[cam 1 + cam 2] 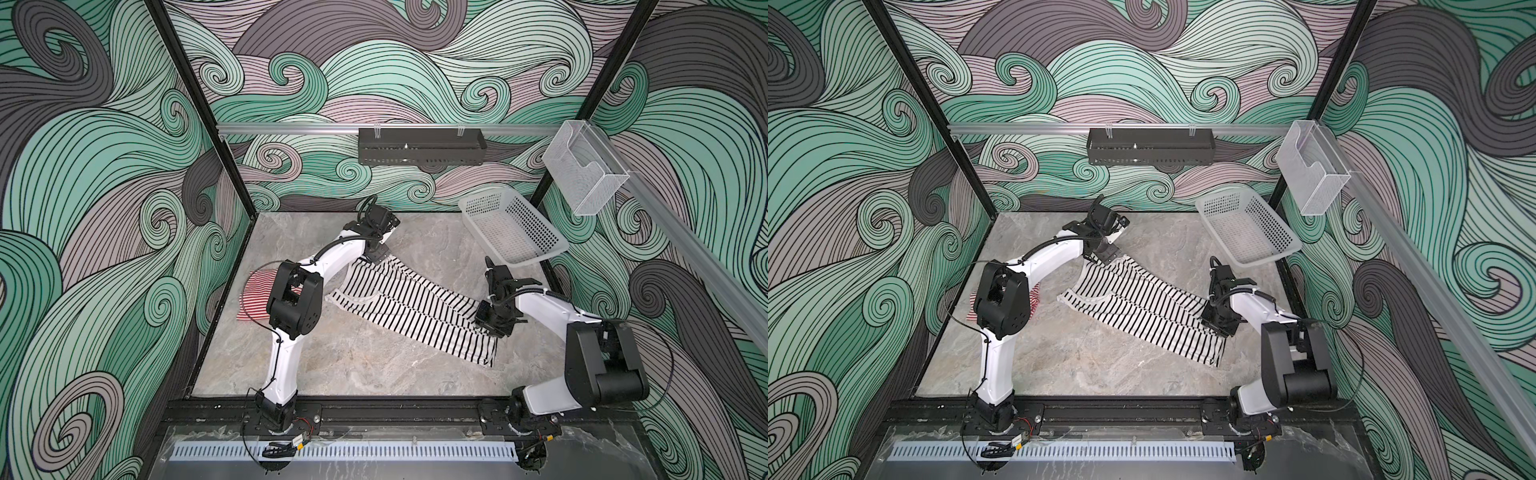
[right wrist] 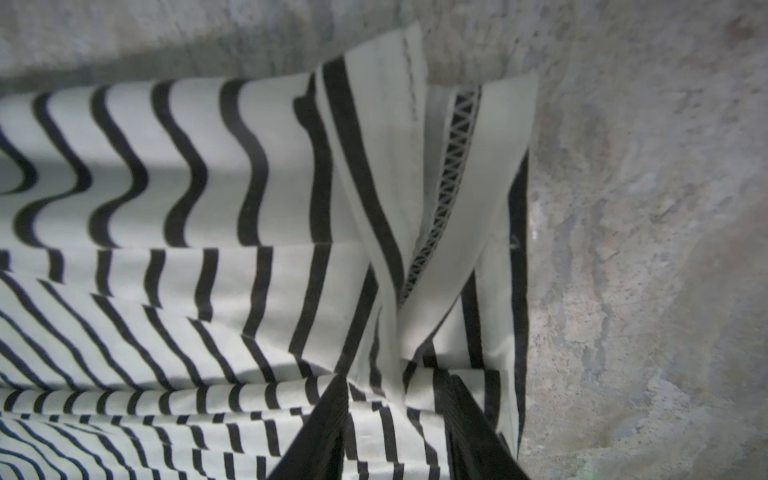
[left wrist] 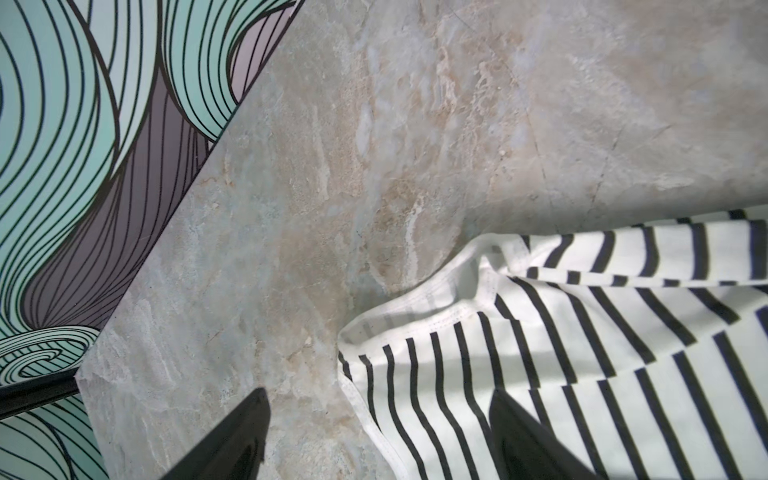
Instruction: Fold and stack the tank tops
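A white tank top with black stripes lies crumpled in a long diagonal across the marble table. My left gripper hovers open over its far strap end. One finger is above bare table and the other above the cloth. My right gripper is at the near hem, shut on a bunch of that striped fabric. The folds pull in toward its fingers. The red-and-white tank top lies folded at the left, partly hidden by the left arm's elbow.
A white perforated basket leans at the back right corner, close behind the right arm. The patterned walls close in the table at left, back and right. A black rail runs along the front edge.
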